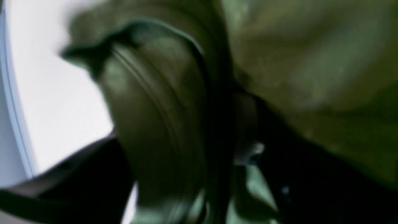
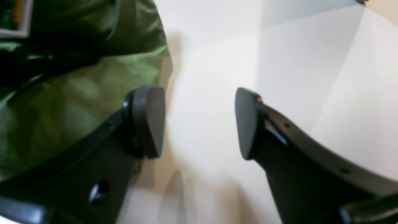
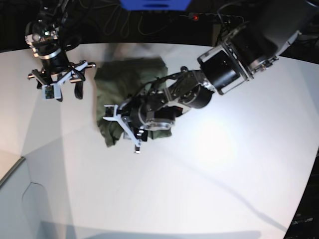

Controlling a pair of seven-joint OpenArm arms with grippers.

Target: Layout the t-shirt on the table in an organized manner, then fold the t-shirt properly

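Observation:
The olive-green t-shirt (image 3: 129, 79) lies partly folded on the white table (image 3: 224, 174), left of centre. My left gripper (image 3: 125, 131) reaches across to the shirt's front left edge. In the left wrist view blurred green fabric (image 1: 311, 62) with a stitched hem fills the frame between the dark fingers (image 1: 77, 177), and the gripper is opening at the shirt. My right gripper (image 3: 66, 93) hangs open and empty just left of the shirt. In the right wrist view its pads (image 2: 149, 121) stand wide apart over bare table (image 2: 295, 62), with shirt fabric (image 2: 77, 93) beside the left pad.
A blue object (image 3: 154, 4) and cables lie behind the table's far edge. The table's curved edge (image 3: 10, 174) runs at the lower left. The left arm's bulky body (image 3: 234, 59) stretches across the table's upper right.

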